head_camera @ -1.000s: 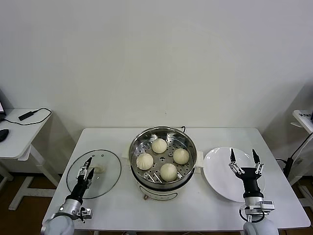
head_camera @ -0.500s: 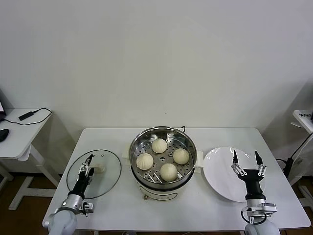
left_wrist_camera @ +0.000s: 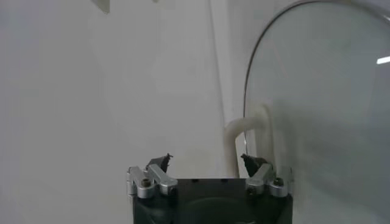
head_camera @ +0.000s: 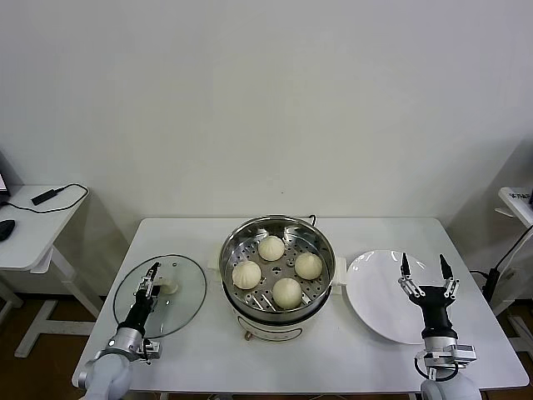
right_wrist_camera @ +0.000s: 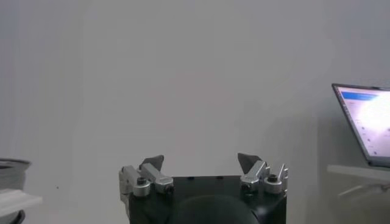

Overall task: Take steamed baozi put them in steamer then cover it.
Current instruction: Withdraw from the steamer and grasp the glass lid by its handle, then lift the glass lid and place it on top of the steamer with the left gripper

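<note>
Four pale round steamed baozi (head_camera: 277,270) sit in your shiny steel steamer (head_camera: 277,279), uncovered. Your left gripper (head_camera: 148,277), fingers apart, hovers over the clear round glass lid (head_camera: 160,295), seemingly to grasp it. Your right gripper (head_camera: 424,274), fingers apart, idles over the flat white plate (head_camera: 375,296).

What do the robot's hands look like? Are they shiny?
Partly. The left gripper and the right gripper each have a chunky black body, shiny silver metal links with small screws, and thin dark pointed jaws. Below them, the arms turn pale grey and rounded.
</note>
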You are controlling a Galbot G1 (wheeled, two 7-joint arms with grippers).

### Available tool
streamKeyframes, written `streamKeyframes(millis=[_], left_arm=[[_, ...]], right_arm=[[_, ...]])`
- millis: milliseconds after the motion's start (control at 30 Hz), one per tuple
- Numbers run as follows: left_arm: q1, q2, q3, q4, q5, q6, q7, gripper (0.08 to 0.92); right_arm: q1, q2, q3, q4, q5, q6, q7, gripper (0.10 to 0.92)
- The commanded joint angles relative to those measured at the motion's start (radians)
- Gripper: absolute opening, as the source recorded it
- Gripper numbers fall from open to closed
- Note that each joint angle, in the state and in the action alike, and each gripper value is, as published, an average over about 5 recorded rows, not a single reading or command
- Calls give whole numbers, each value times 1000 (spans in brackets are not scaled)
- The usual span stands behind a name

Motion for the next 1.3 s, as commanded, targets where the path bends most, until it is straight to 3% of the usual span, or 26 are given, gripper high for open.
streamKeyframes(millis=[33,433,567,733,1033,1300], left_arm=[[-9,-9,-2,26,0,-1,-1,624],[-2,-13,-5,22,-18,23,7,278],[5,-6,-6,2,-66,25,9,200],[59,25,-13,-137,-208,67,19,194],[152,94,-53,-541,-323,189,106,194],[164,127,64,-844,-340,364,217,194]], right_arm=[[-2,8,3,-2,-7,1,1,823],[-2,12,7,1,-17,2,2,823],[0,18,3,1,-24,4,1,823],[3,22,-2,0,-36,6,0,823],[27,26,-18,-20,-49,2,1,823],[41,33,-30,-37,-64,1,1,823]])
